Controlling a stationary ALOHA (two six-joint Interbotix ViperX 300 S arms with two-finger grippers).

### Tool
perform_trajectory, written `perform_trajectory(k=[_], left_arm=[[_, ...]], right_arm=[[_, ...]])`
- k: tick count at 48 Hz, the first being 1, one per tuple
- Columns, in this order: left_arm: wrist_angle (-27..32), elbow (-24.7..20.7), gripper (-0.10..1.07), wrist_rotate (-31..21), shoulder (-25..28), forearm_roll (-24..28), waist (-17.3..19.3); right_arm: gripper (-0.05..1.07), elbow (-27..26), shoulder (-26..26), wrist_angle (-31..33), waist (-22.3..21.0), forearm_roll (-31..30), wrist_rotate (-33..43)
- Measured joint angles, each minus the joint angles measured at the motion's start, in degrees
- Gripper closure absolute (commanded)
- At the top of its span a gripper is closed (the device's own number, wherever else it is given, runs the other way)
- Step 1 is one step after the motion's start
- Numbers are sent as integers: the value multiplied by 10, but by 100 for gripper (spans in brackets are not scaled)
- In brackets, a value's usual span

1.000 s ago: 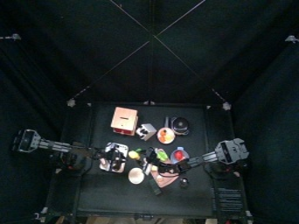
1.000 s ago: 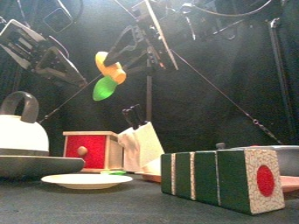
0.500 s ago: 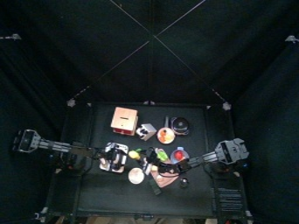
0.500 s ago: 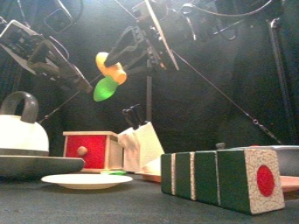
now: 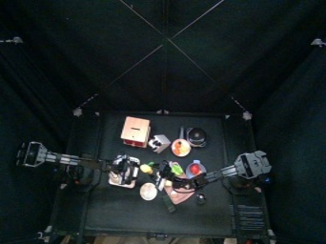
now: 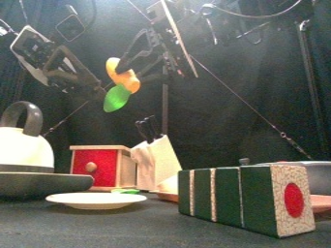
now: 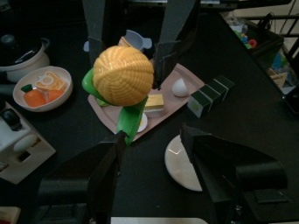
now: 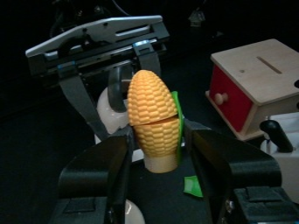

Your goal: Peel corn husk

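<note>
Corn cob (image 8: pixel 156 112), clamped at its base in the right end effector (image 8: pixel 160 157); left end effector (image 7: pixel 152 149) spread apart.
Judged rigid, light, bumpy; the green husk (image 6: pixel 116 98) is stiff, best pinched at its free edge.

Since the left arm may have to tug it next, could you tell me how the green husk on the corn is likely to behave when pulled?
The husk keeps its shape against the corn, so it is probably stiff. It looks like plastic, likely light and not apt to tear. The right tool grips the cob's base, so the corn should stay put.
</note>
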Motion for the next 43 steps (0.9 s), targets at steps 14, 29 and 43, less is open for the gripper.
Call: perform_trajectory(k=[14, 29, 43], left_arm=[[-10, -14, 23, 0, 25, -6, 11], [-25, -14, 48, 1, 30, -11, 16], [-25, -11, 48, 0, 28, -12, 29]], right_arm=[[46, 0, 0, 0, 0, 0, -1], [46, 0, 0, 2, 0, -1, -1], [46, 11, -14, 13, 10, 1, -2]])
